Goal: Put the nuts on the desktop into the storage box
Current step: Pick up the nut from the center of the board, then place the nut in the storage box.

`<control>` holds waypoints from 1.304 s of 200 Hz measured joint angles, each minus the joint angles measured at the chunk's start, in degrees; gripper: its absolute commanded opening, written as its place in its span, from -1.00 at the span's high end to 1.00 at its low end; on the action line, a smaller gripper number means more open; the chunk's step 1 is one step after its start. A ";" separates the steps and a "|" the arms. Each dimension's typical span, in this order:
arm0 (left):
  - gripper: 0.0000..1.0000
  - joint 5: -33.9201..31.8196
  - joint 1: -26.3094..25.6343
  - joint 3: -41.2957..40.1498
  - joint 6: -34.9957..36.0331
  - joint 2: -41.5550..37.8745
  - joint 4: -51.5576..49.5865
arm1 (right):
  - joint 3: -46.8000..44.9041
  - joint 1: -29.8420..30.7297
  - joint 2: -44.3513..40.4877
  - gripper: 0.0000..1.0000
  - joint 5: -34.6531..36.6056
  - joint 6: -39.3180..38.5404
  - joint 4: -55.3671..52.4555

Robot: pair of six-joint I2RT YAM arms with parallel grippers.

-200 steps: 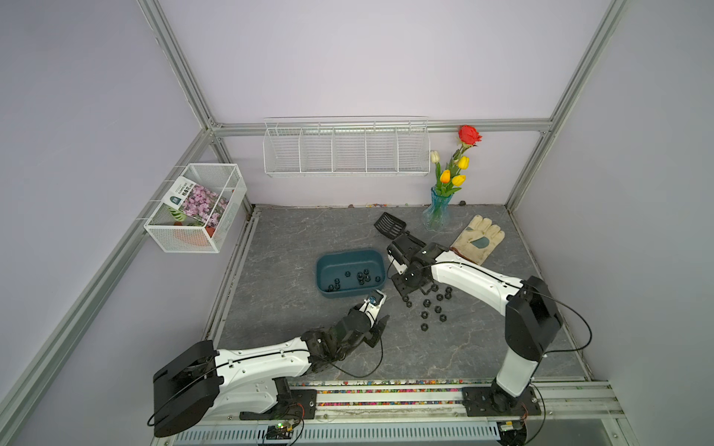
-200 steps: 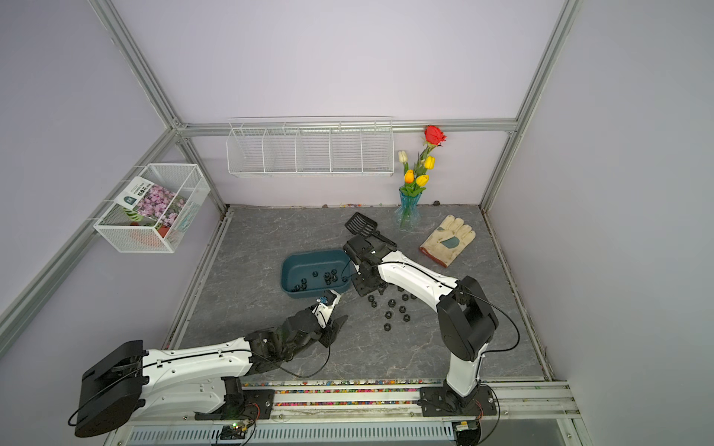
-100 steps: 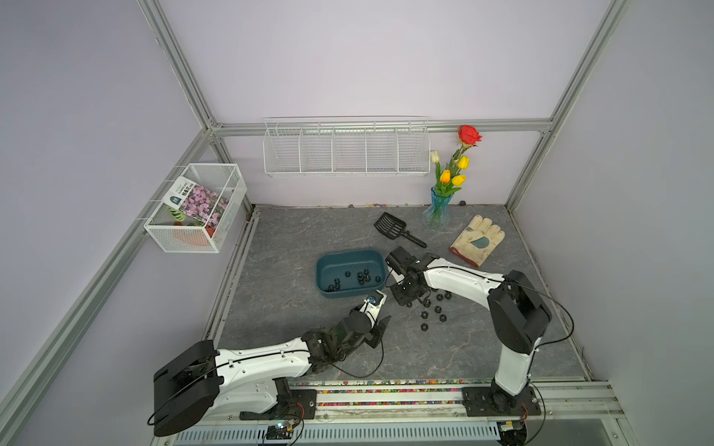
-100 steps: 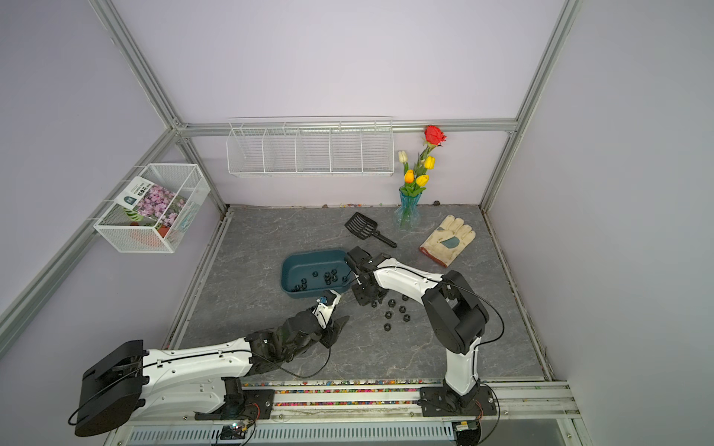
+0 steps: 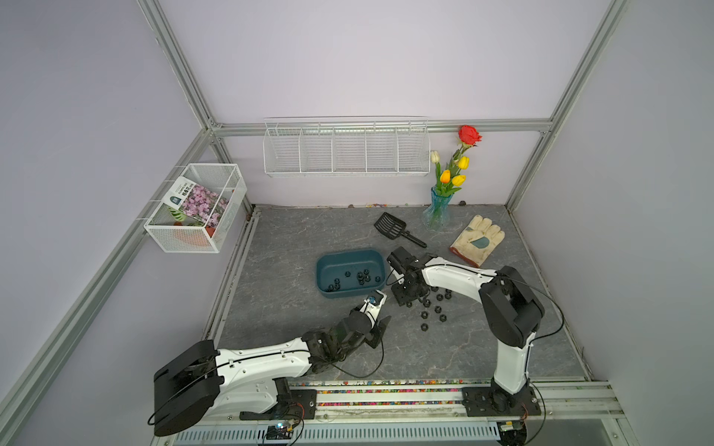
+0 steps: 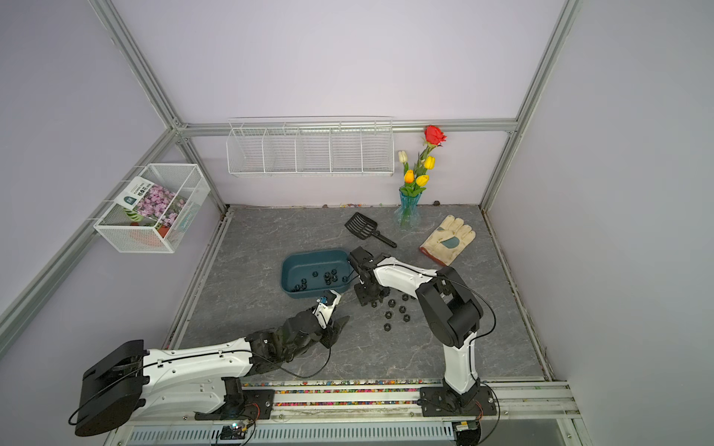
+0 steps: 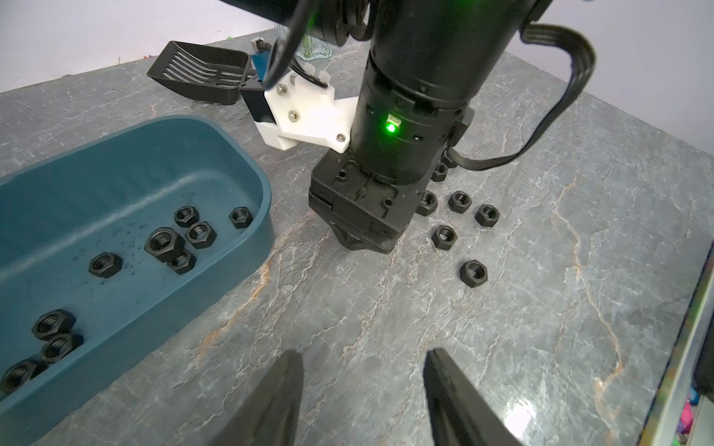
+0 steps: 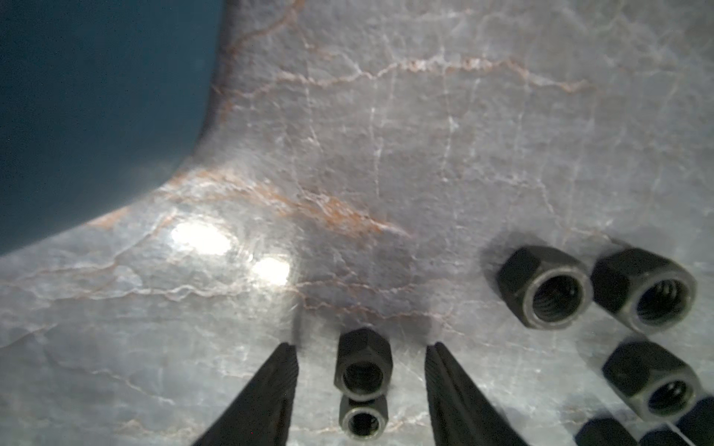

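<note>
Beside the storage box [image 8: 96, 116], right gripper [image 8: 361, 349] parted astride a nut [image 8: 363, 372], seemingly untouched, left gripper [image 7: 363, 357] parted over bare desktop [image 7: 541, 309].

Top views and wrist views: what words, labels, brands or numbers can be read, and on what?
On the flower packet in the wire basket: print on its white corner, too small to read.
On the glove: a blue-grey patch, no letters legible.
Wrist views: nothing readable.
</note>
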 measured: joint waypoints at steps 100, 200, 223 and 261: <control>-0.11 0.00 0.00 0.00 -0.50 0.11 0.00 | -0.94 0.00 0.26 0.46 0.00 0.74 1.18; -0.11 -2.36 0.00 0.00 -0.94 -1.09 -0.63 | 2.10 0.07 0.26 0.55 -0.20 0.70 -1.70; -0.11 -5.29 0.00 0.00 -1.73 -3.13 -1.51 | 7.19 0.33 0.24 0.55 -0.44 0.22 -3.74; -0.12 -9.29 0.04 -0.02 -2.38 -5.14 -2.38 | 16.24 1.36 0.24 0.54 -1.07 -0.96 -6.73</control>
